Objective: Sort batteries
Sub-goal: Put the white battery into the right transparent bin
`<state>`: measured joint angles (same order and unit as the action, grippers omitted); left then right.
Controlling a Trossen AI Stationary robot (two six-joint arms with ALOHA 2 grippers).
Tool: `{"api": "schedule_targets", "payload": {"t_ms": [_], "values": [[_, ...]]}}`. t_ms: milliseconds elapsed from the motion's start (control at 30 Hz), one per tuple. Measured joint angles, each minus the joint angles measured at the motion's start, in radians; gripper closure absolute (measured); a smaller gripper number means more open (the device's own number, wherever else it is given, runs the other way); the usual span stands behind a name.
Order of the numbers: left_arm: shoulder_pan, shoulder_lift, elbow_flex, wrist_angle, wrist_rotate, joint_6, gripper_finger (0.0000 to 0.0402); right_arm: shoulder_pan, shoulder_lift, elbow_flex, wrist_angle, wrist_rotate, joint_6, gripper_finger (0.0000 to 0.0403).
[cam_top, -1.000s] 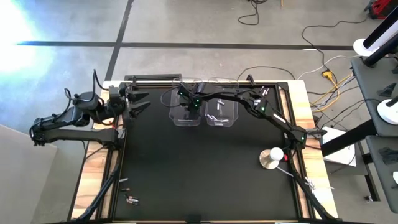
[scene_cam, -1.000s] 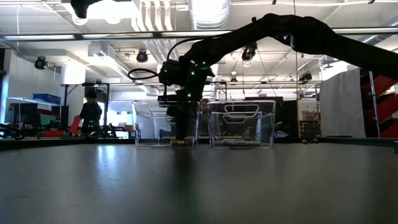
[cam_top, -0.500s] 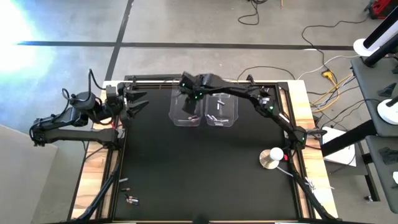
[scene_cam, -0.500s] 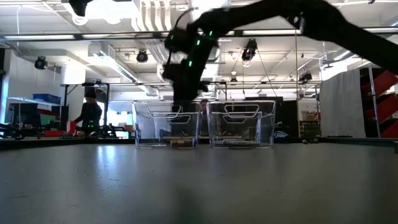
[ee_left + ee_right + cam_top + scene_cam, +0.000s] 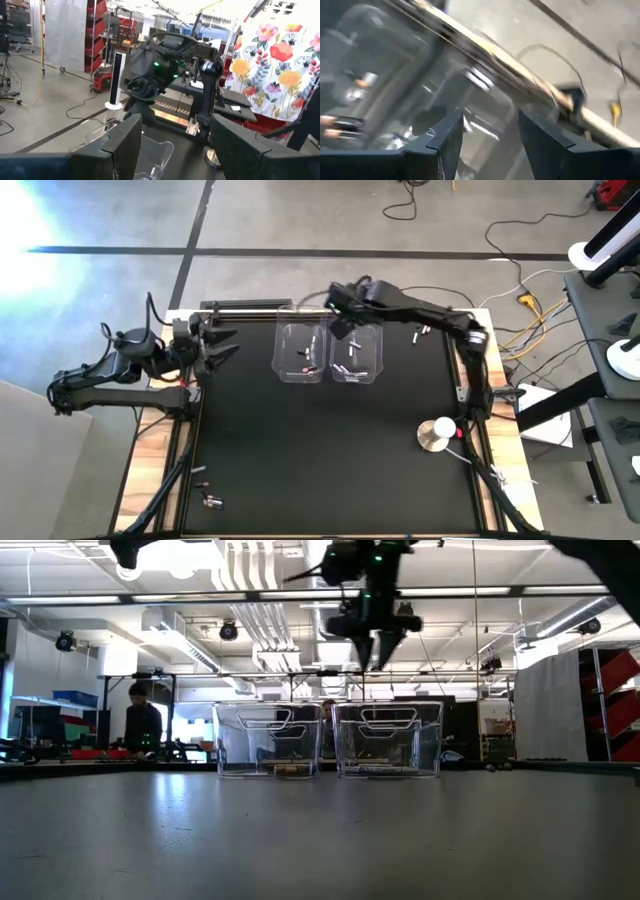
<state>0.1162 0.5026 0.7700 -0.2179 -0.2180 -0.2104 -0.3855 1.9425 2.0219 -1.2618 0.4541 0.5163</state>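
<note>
R gripper [image 5: 372, 648] open, empty, high above bins; batteries [image 5: 345, 368] lie below it in bins

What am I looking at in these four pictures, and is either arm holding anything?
Two dark robot arms work at a black table. One camera looks straight down, one looks level across the tabletop, and one rides on each wrist. Two clear bins stand side by side at the far edge with small batteries inside; a few more lie near the front left corner. A round white-and-metal disc sits at the right. The right gripper hangs high above the bins, jaws open, holding nothing. The left gripper waits at the table's left edge, jaws open and empty.
</note>
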Motion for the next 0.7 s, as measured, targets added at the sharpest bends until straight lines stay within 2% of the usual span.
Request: {"api": "schedule_targets", "payload": {"t_ms": [133,333,433,500,600,700], "values": [[0.0,0.0,0.0,-0.037,0.015,0.0,0.0189,-0.006,-0.172,-0.267,0.063,0.067,0.223,0.0225],[0.0,0.01,0.0,-0.034,0.018,0.035,0.0189,-0.069,-0.453,-0.636,0.143,0.113,0.503,0.0243],[0.0,0.031,0.0,-0.003,0.015,0.053,0.0189,-0.133,-0.548,-0.804,0.148,0.057,0.624,0.0252],[0.001,0.047,0.0,0.032,0.009,0.053,0.0189,-0.187,-0.587,-0.901,0.19,-0.006,0.64,0.0258],[0.001,0.083,0.0,0.088,0.007,0.072,0.0189,-0.263,-0.606,-1.031,0.324,-0.105,0.637,0.0263],[0.002,0.13,0.0,0.145,0.006,0.078,0.0189,-0.332,-0.597,-1.124,0.455,-0.155,0.636,0.0263]]}}
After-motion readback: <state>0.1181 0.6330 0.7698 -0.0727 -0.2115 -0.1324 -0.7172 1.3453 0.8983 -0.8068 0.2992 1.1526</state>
